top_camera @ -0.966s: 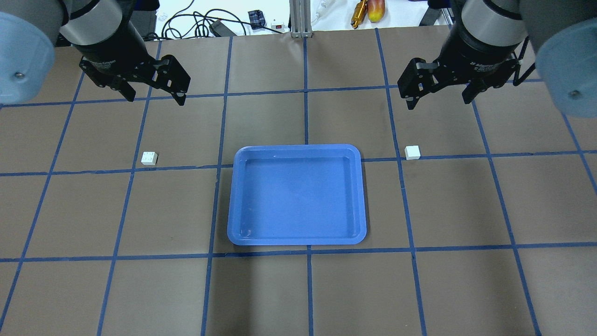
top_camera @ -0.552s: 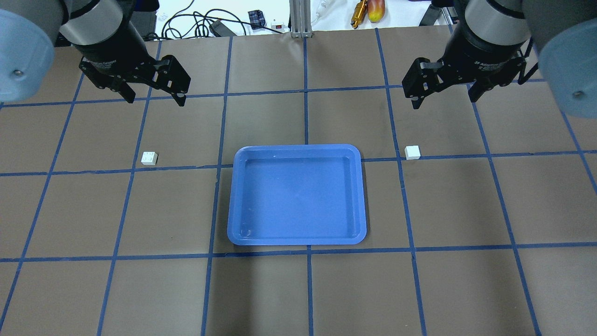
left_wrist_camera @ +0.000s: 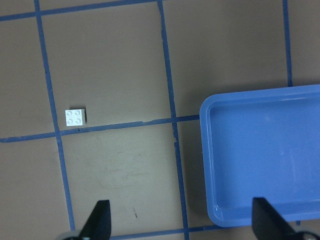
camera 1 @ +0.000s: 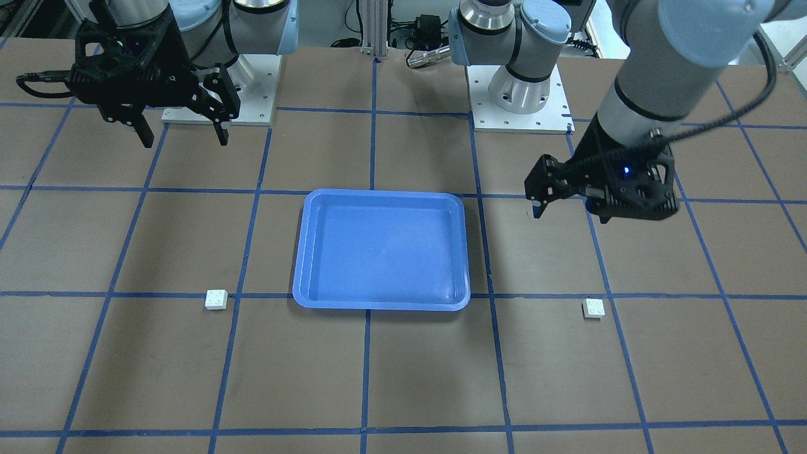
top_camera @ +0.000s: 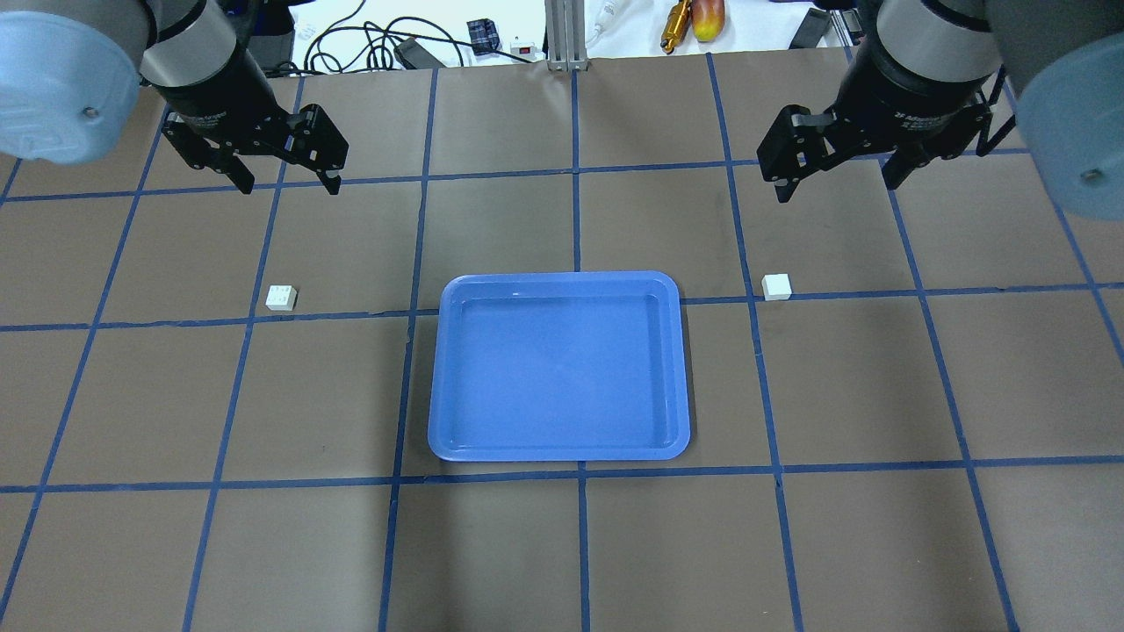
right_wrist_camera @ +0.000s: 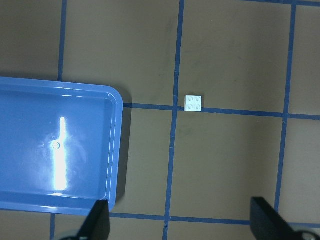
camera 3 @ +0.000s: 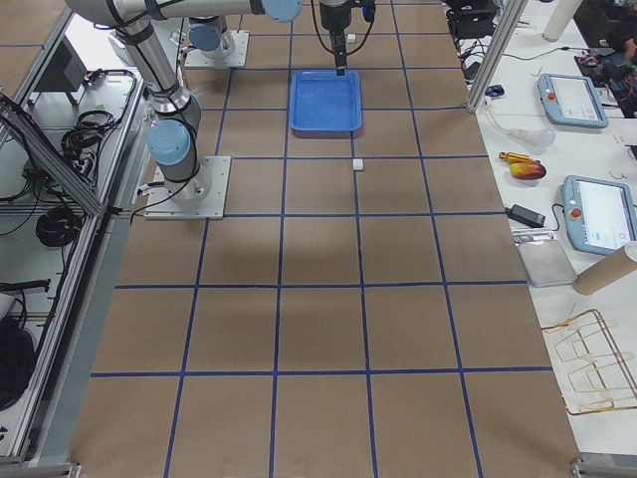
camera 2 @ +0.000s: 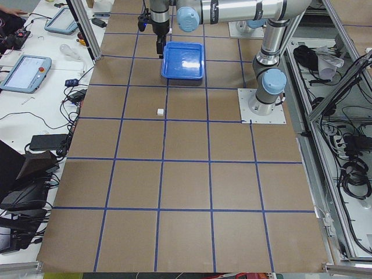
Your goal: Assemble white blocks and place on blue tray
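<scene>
Two white blocks lie on the table, one on each side of the blue tray. The left block lies studs up, also in the left wrist view. The right block also shows in the right wrist view. My left gripper is open and empty, raised above the table behind the left block. My right gripper is open and empty, raised behind the right block. The tray holds nothing. In the front view the left gripper is at the right and the right gripper at the left.
The table is brown paper with a blue tape grid. Cables, a small box and a yellow-red object lie beyond its far edge. The arm bases stand on the robot's side. Tablets and tools lie on side benches.
The right gripper has shifted slightly right and away from the tray. The left gripper has drifted a little towards the far edge. Blocks and tray have not moved.
</scene>
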